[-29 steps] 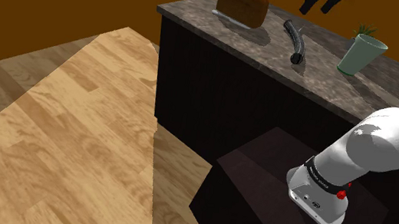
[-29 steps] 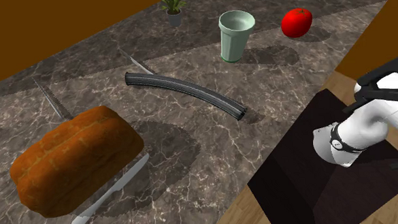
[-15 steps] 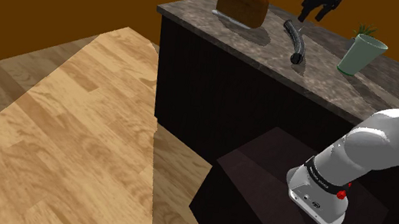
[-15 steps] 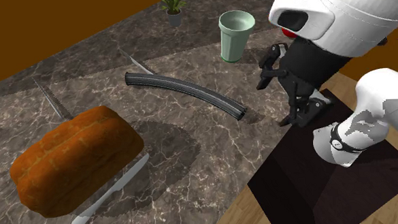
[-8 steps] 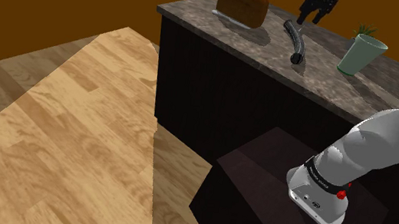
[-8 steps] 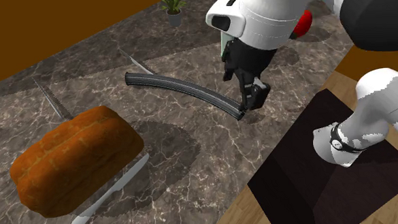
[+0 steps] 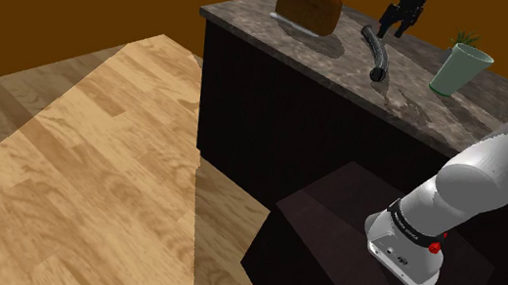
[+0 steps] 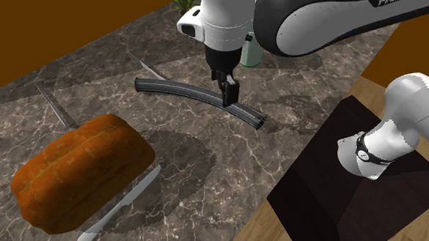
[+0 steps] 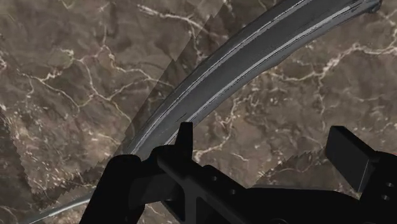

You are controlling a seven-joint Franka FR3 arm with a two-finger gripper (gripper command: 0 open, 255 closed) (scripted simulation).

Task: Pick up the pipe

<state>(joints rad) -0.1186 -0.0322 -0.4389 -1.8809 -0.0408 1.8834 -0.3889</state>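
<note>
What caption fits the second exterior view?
Arm over the marble counter, jaws at the dark curved pipe, loaf alongside.

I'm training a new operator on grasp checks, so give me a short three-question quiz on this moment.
1. True or false: the gripper is shut on the pipe.
2. The pipe on the counter is: A straight, B curved, C coiled.
3. Fill in: in the shoulder view, the pale green cup stands to the pipe's ____.
Key: 1 false, it is open; 2 B; 3 right.
</note>
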